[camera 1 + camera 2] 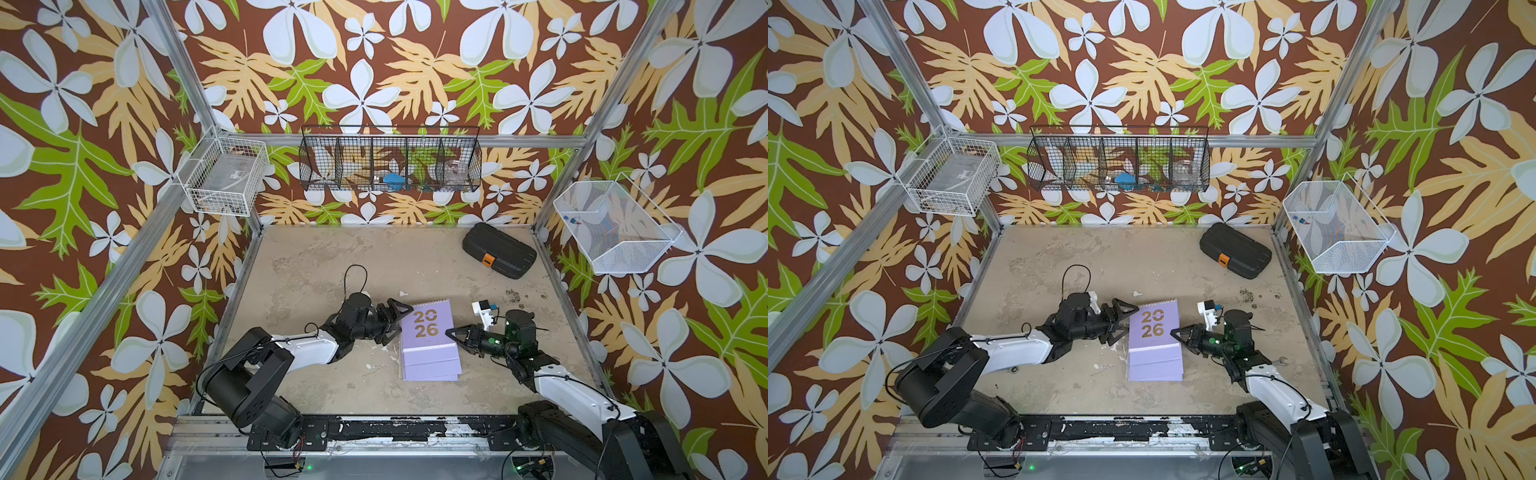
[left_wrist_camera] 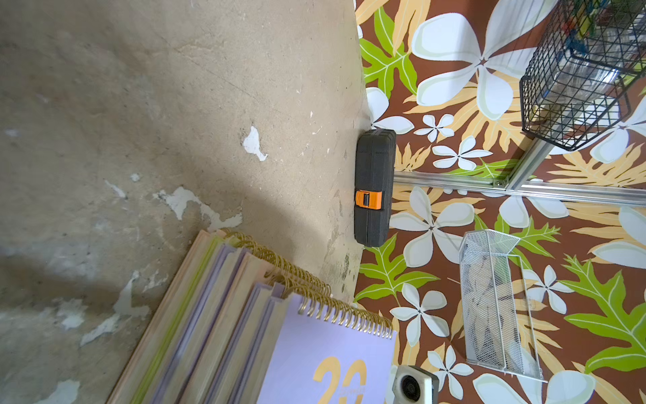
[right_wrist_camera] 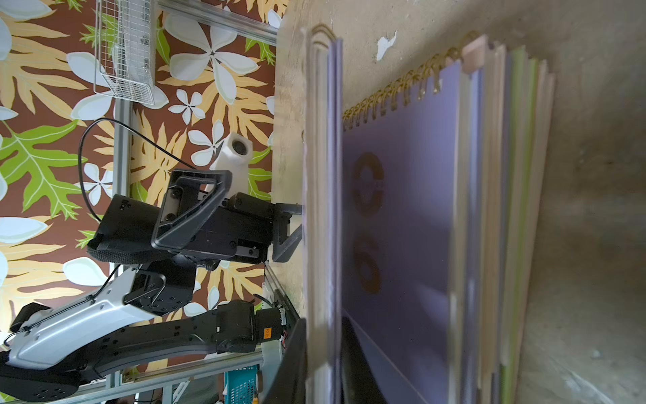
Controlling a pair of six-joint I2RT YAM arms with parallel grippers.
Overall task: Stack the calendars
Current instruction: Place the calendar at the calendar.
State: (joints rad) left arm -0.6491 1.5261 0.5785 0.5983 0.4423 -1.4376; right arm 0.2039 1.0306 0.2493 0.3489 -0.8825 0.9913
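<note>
Stack of calendars (image 1: pixel 432 365) sits mid table (image 1: pixel 311 257), slightly toward the table's near edge. Both top views show only lilac there. The left wrist view shows the stack's side: pale pink, light green and lilac card layers, with gold wire coils (image 2: pixel 279 266) along one edge. The top calendar (image 1: pixel 428 326) is lilac with a gold "2026" and is pinched at its edge by the right gripper (image 1: pixel 451 333), which comes in from the table's right side. The right wrist view shows what the top views do not. That calendar is seen edge-on and blurred, black fingers (image 3: pixel 351 363) on either face, with a gap to a second lilac "2026" cover under it. The left gripper (image 1: pixel 401 324) is on the table's left side, just beside the top calendar, jaws spread wide and holding nothing. Its fingers do not show in the left wrist view. The table surface is rough, tan and chipped. A ribbed black case (image 1: pixel 498 249) with an orange latch (image 2: pixel 367 199) lies flat in the table's far right corner. A black wire basket (image 1: pixel 324 166) hangs above the table's far edge, split into compartments. A blue thing (image 1: pixel 392 179) is in a middle compartment and a clear jar (image 1: pixel 455 168) in the right end one. A white wire basket (image 1: pixel 224 203) above the table's far left corner holds a clear box (image 1: pixel 230 174). A white mesh basket (image 1: pixel 623 257) above the table's right side holds small bits, too small to tell.
</note>
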